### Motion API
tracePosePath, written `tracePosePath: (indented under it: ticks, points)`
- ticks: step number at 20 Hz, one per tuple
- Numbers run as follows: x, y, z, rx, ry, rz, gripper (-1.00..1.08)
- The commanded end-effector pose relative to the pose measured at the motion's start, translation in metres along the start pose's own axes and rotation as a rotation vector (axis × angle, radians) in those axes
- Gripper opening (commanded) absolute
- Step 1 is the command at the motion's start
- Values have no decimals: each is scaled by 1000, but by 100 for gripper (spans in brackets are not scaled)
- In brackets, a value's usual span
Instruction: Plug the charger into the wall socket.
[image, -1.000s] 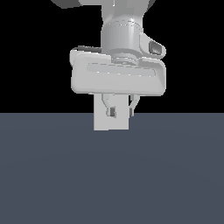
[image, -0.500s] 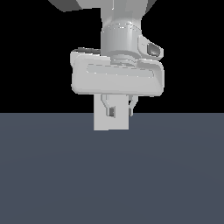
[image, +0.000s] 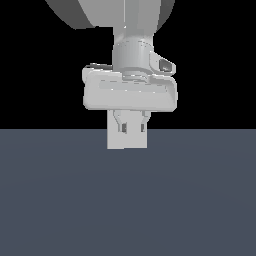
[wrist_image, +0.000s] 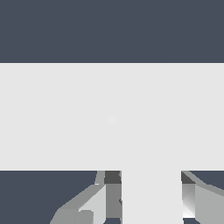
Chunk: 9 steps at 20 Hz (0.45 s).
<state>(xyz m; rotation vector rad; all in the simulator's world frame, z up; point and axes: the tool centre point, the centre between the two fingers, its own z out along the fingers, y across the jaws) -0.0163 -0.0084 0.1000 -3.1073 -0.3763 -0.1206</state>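
My pincer (image: 131, 129) hangs just above the desk (image: 128, 200), fingers pointing down, closed narrow on the charger (wrist_image: 151, 197), the pale block that stands up between the fingers (wrist_image: 94, 199) in the wrist view. In the exterior view the block is hard to separate from the pale shape behind the fingertips, so I go by the wrist camera. The wall socket (wrist_image: 65, 116) fills a broad pale band straight ahead of the block, close to it; I cannot tell whether they touch yet. A faint lighter speck sits near the plate's centre, which I take for the hole.

To do this well, I'd judge the block sits off to one side of that speck, so I would line it up squarely with the centre first, keep it level and untwisted, then push straight in, slowly, without loosening the grip until it seats.

I can read no brand, label or writing anywhere.
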Motion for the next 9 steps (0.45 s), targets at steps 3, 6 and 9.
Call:
tracePosePath:
  ticks: [3,6,9]
  points:
    - [10,0,1,0,0,0,-100]
    - [13,0,1,0,0,0,-100]
    - [12,0,1,0,0,0,-100]
